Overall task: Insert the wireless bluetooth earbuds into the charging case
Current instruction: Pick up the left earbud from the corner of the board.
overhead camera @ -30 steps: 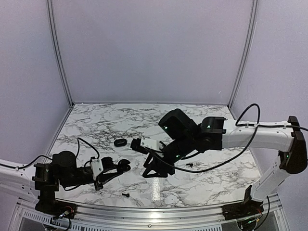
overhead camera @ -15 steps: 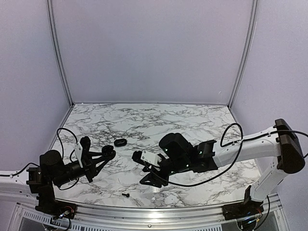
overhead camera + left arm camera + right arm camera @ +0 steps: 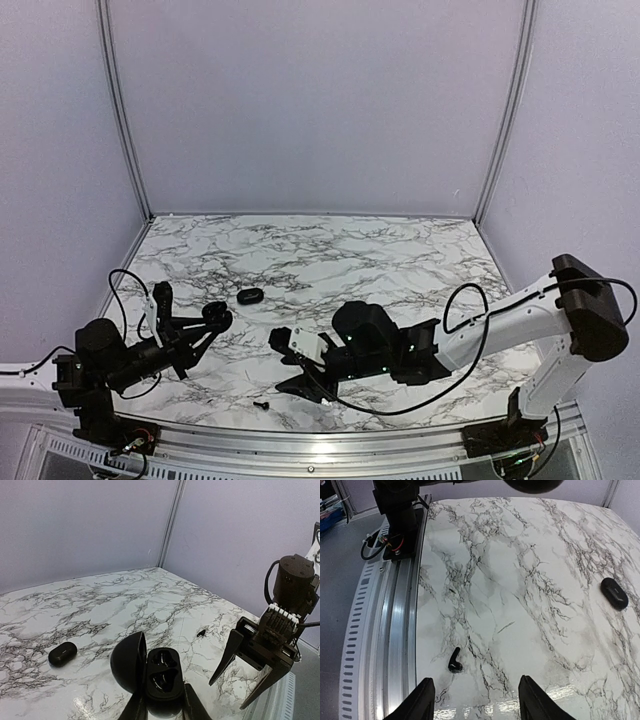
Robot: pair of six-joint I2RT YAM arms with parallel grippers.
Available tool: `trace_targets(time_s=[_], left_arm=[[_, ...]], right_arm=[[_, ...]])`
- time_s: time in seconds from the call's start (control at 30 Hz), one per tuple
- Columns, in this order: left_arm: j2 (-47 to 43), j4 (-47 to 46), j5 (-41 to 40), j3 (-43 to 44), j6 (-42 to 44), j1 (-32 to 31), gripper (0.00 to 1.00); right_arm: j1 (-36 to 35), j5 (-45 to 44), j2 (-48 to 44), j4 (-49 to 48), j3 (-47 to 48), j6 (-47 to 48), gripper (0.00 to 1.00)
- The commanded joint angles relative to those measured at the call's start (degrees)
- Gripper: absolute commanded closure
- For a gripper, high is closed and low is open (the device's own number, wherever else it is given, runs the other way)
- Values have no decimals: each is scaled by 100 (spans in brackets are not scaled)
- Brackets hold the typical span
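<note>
We see a glossy grey-veined marble bench [image 3: 400, 250], matte lilac walls [image 3: 320, 110]. Our left tool [image 3: 162, 707] clamps the open black case [image 3: 161, 677]; our right tool [image 3: 475, 700] gapes beside a tiny earbud [image 3: 454, 661].

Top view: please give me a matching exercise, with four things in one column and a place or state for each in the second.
Things:
1 open case
2 earbud
3 black oval
4 right gripper

Places or states:
A open, holding nothing
B held in the left gripper
C lying near the front rail
D lying alone, farther back on the table

Pairs: 1-B, 2-C, 3-D, 4-A
</note>
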State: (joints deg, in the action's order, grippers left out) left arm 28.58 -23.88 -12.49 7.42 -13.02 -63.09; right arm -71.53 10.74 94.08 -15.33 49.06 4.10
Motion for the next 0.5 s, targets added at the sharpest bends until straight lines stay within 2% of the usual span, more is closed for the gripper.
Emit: trace_targets(time_s=[0.0,0.17,0.47], left_arm=[[-275,-134,35,-179,-306,25,100],[-612,202,-143,-193,-144,25,100],[-379,287,-208,-15,19,25,100]], right_arm=[[-285,-181,443,-896,-179,28,43],[-494,-457,1008,-1876,-339,119,43],[-503,-476,1644,-2253,-202,389,45]])
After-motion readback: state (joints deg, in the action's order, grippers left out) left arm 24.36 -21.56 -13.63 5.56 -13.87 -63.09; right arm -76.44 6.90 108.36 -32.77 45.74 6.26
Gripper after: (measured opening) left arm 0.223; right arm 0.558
